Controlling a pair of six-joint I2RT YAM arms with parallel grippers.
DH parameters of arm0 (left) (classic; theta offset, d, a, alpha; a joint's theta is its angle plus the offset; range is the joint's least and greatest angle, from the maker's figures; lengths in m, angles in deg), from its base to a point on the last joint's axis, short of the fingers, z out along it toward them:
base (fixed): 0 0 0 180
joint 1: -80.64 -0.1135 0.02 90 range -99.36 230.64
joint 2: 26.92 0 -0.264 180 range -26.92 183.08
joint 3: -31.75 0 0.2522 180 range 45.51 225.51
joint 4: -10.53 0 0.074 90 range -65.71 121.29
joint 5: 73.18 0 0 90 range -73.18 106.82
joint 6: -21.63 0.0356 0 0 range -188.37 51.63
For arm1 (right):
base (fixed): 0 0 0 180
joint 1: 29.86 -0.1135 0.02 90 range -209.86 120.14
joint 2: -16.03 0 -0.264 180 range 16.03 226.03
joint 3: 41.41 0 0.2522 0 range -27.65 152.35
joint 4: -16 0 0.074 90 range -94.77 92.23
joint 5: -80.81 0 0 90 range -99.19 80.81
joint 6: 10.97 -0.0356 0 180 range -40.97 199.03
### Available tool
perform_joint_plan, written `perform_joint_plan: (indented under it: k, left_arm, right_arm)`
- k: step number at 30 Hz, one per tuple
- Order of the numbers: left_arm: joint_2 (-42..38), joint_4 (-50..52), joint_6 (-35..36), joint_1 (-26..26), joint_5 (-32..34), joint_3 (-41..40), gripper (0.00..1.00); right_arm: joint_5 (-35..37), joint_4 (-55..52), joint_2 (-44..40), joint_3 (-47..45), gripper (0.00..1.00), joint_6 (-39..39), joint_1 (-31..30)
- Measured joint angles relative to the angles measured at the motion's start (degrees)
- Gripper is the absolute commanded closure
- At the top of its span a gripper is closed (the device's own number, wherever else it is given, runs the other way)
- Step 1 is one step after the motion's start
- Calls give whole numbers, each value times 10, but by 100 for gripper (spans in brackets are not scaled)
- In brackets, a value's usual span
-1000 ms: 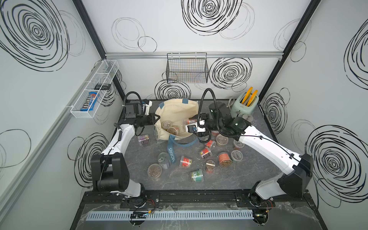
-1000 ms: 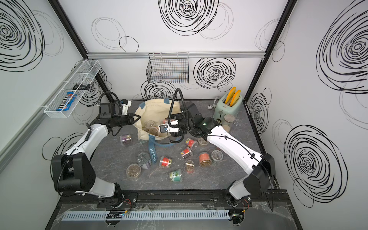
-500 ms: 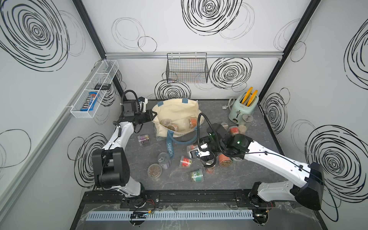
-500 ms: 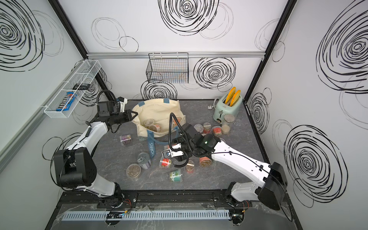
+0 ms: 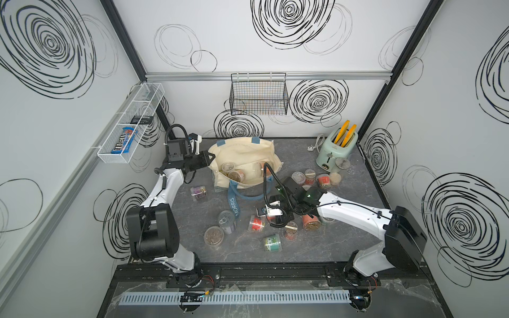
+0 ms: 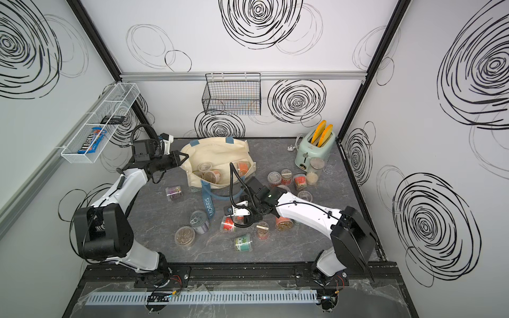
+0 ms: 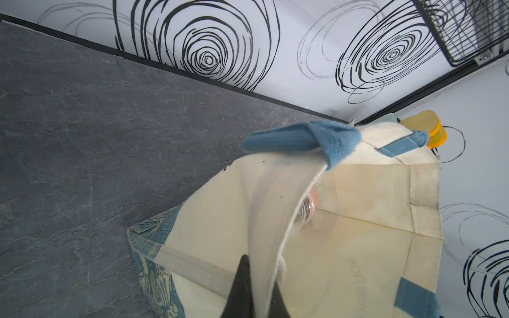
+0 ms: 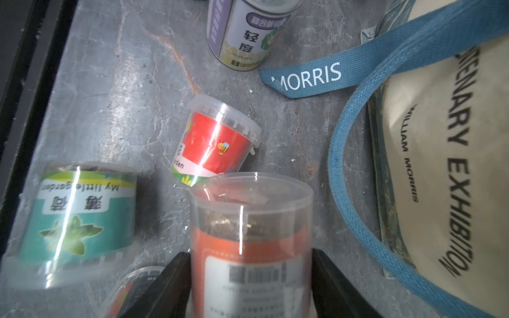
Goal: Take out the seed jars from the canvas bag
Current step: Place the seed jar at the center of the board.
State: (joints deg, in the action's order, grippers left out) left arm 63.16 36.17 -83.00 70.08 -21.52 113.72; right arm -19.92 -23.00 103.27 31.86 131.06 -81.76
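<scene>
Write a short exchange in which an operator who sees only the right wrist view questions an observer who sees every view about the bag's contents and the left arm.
Operator: The right gripper holds an orange-labelled jar. Are jars left in the canvas bag?
Observer: Yes, several seed jars lie inside its open mouth in both top views.
Operator: What is the left gripper doing?
Observer: It is shut on the bag's rim at the mouth's edge.

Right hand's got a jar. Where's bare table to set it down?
Bare: the front strip between the green jar and the front rail; also behind, between canvas bag and the toaster's plug. Crowded around the right hand and its held jar: red jar, can, strap.
</scene>
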Motion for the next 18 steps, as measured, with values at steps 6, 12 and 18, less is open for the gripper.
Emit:
perform_joint_plan:
  k: [6,12,18]
  left_arm:
    - [-1,0,0,0,-1,-1,100]
    - [-2,-1,0,0,-2,-3,100]
    - [-2,-1,0,-1,-2,-3,100]
  right_arm:
    - [10,14,57,3,32,-13,3]
    - [8,12,81,7,26,-22,8]
    - [-1,12,80,20,3,-30,10]
